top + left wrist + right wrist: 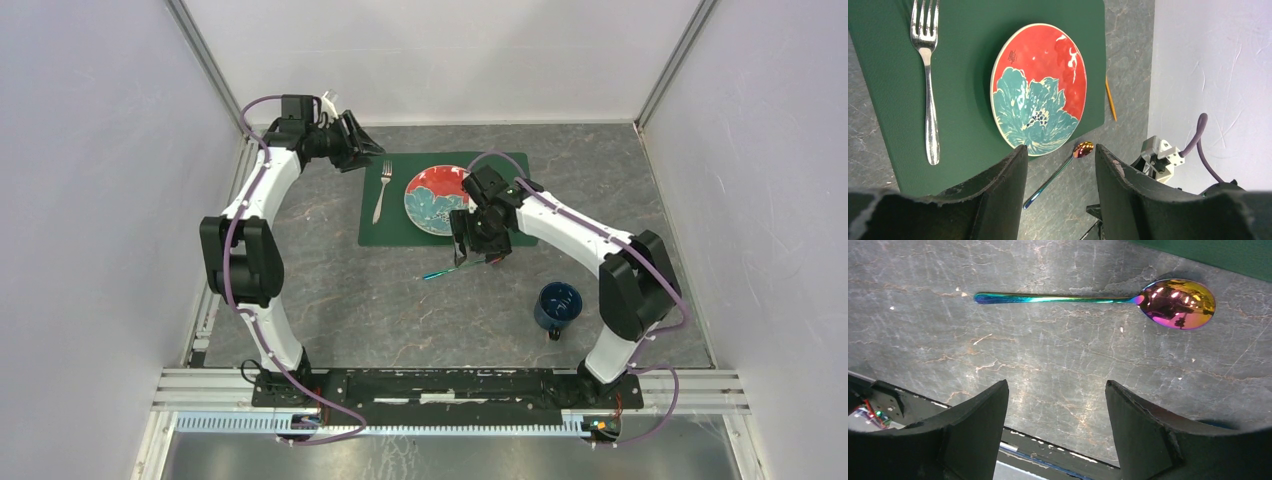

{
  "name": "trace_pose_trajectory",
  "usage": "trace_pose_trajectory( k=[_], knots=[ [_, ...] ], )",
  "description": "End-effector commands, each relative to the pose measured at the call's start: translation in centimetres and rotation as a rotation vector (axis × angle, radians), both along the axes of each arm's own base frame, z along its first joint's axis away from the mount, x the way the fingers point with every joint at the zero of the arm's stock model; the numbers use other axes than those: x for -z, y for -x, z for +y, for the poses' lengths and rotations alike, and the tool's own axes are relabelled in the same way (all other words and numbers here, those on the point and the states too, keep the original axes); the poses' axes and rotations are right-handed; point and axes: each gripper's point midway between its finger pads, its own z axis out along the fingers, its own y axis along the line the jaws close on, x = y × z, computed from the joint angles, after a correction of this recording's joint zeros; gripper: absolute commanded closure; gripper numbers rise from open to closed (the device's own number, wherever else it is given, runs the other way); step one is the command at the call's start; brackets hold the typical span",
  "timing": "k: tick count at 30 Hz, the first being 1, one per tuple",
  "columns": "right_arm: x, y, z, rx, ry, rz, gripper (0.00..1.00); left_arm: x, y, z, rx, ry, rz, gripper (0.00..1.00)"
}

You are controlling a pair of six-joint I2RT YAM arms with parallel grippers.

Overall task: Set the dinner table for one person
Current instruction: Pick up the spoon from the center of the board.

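The right tool (1055,390) hangs with its fingers spread and nothing between them, over the dark, veined worktop (1048,355). Its own camera shows the rainbow-tinted spoon (1098,299) lying flat just beyond the fingertips, bowl close to the edge of the green placemat (1243,255); from overhead the arm covers much of that spoon. The left tool (1060,152) is also spread and empty, raised near the far left corner. Its camera looks across the fork (928,90) and the red-and-teal flowered plate (1038,90), both on the placemat, and alone catches a thin orange stick (1110,97) on the worktop just off the mat's edge, on the side away from the fork. Only the overhead view shows the whole blue mug (557,305), standing well apart at the near right.
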Motion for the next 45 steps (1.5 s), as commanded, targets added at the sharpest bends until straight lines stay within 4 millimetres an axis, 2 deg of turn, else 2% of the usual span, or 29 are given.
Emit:
trace_pose_trajectory(
  k=[1,4,9,19,27,31,38,45],
  knots=[
    [0.8,-0.8,-1.6,0.002,0.097,-0.024,0.23,-3.9,0.3,-0.1,0.011,0.047,-0.087,0.42],
    [1.1,-1.4,-3.7,0.052,0.172,-0.019,0.23,-3.6,0.3,0.1,0.007,0.042,-0.080,0.42],
    [1.0,-2.6,-5.5,0.149,0.116,-0.041,0.23,-3.4,0.3,0.4,0.005,0.042,-0.075,0.42],
    [2.3,-3.0,-6.8,0.162,0.141,-0.017,0.23,-3.3,0.1,0.7,-0.001,0.040,-0.072,0.42],
    [3.5,-2.5,-8.0,0.194,0.149,0.004,0.23,-3.0,-0.1,1.5,-0.013,0.032,-0.067,0.42],
    [2.6,-2.0,-6.8,0.207,0.070,-0.004,0.24,-3.0,-0.1,1.5,-0.013,0.031,-0.068,0.42],
    [0.4,-2.1,-6.7,0.279,0.023,-0.063,0.24,-3.0,-0.2,1.5,-0.010,0.033,-0.068,0.42],
    [1.4,-1.0,-6.5,0.331,-0.007,-0.070,0.25,-3.1,-0.1,1.5,-0.009,0.034,-0.070,0.42]
  ],
)
